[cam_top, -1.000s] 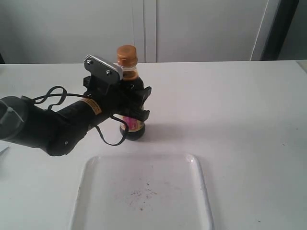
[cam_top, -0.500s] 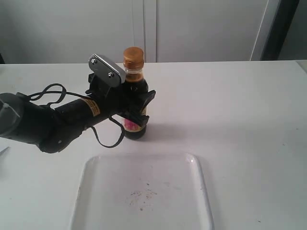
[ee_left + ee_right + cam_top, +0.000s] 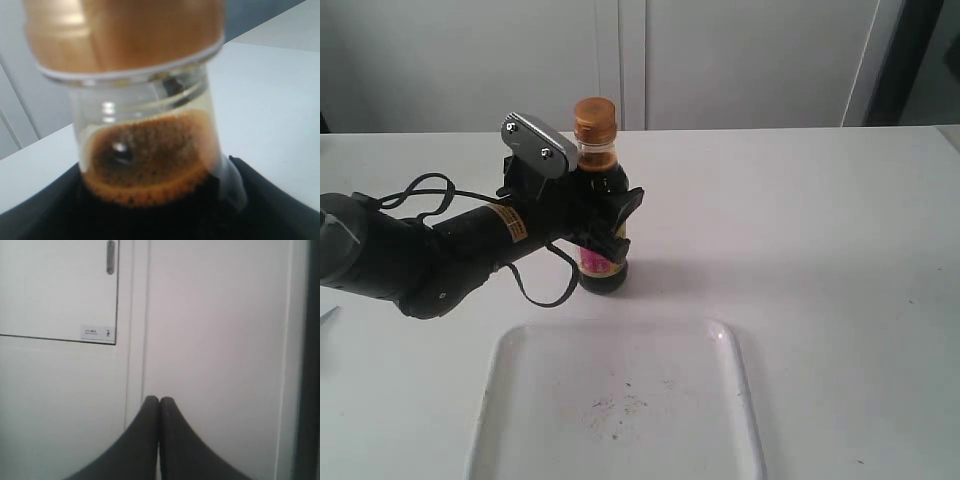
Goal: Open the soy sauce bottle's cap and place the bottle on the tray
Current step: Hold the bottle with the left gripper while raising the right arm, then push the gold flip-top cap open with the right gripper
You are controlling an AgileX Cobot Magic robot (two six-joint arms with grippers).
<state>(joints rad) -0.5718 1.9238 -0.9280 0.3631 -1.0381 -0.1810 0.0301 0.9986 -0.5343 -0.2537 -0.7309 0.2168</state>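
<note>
Now: Bottle Gripped, Cap Closed

Clamping the left pincer (image 3: 605, 225) around the soy sauce bottle (image 3: 600, 215), standing upright on the tabletop (image 3: 820, 230) just behind the tray (image 3: 720, 400). Keeping the cap (image 3: 594, 118) closed on the neck, foam ringing the dark liquid beneath. Pressing the right pincer (image 3: 159, 405) fingers together on nothing, facing a cabinet door (image 3: 60, 290).
</note>
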